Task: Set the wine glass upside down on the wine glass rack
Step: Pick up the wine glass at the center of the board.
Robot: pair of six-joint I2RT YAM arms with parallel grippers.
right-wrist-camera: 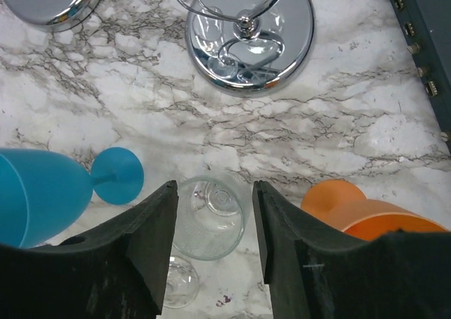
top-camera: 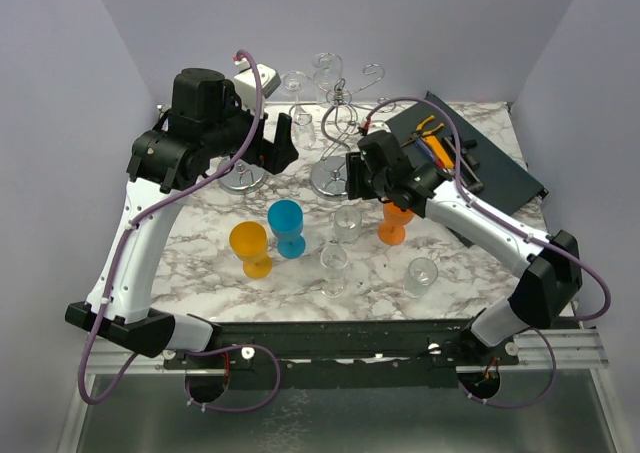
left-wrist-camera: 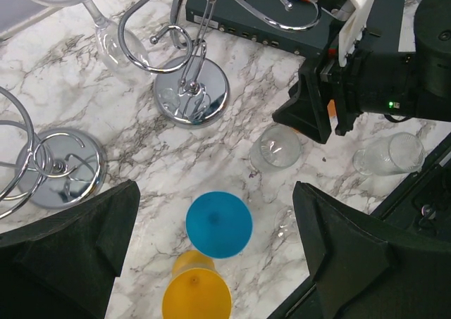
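Hovering released and grasping nothing, the right hand [right-wrist-camera: 215,190] has the clear wine glass [right-wrist-camera: 208,220] straight below it, between its fingers [right-wrist-camera: 151,248] (it stands upright on the counter [right-wrist-camera: 352,122]). The wine glass rack [right-wrist-camera: 285,30] lies just ahead of this hand.

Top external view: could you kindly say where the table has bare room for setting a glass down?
Bare marble lies left of the yellow glass, beside the left arm, and in the near strip between it and the front clear glass. Mid-table is crowded: blue glass, orange glass and another clear glass bunch around the right hand, just before the rack bases.
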